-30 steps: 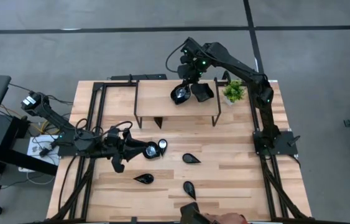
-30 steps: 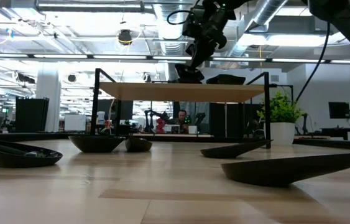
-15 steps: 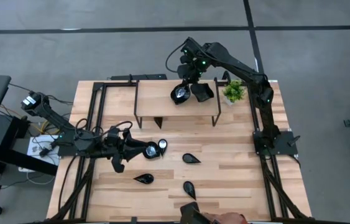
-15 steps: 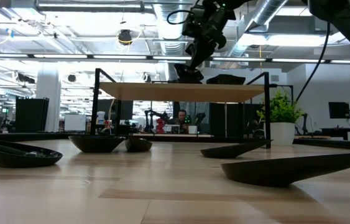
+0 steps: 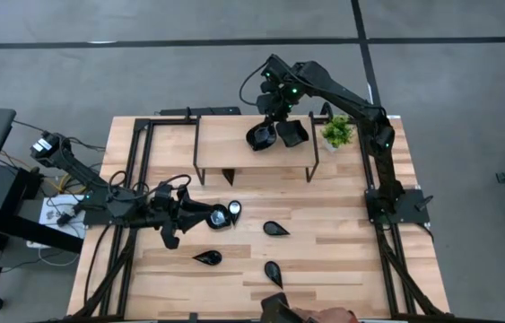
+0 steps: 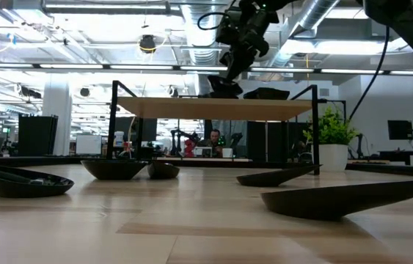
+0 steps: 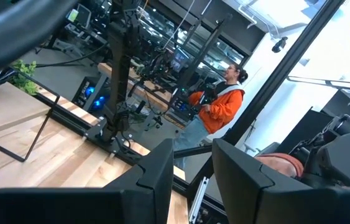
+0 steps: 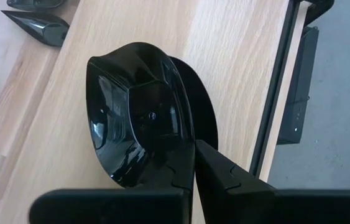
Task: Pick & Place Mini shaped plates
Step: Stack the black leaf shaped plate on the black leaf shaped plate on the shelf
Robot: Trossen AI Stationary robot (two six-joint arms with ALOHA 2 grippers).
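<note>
Right gripper [image 8: 193,155] pinches the black dish [image 8: 138,112] by its rim, just over the shelf [image 8: 237,56]. Looks rigid, light, glossy-slick, probably chippable; thin rim is the only hold, so it may pivot.

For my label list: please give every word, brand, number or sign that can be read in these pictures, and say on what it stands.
No text can be read in any view.
Plates: plain glossy black, no marks.
Shelf and table: bare wood, no labels.
Screens in the room behind: too small to read.
Person's orange top: no print visible.
</note>
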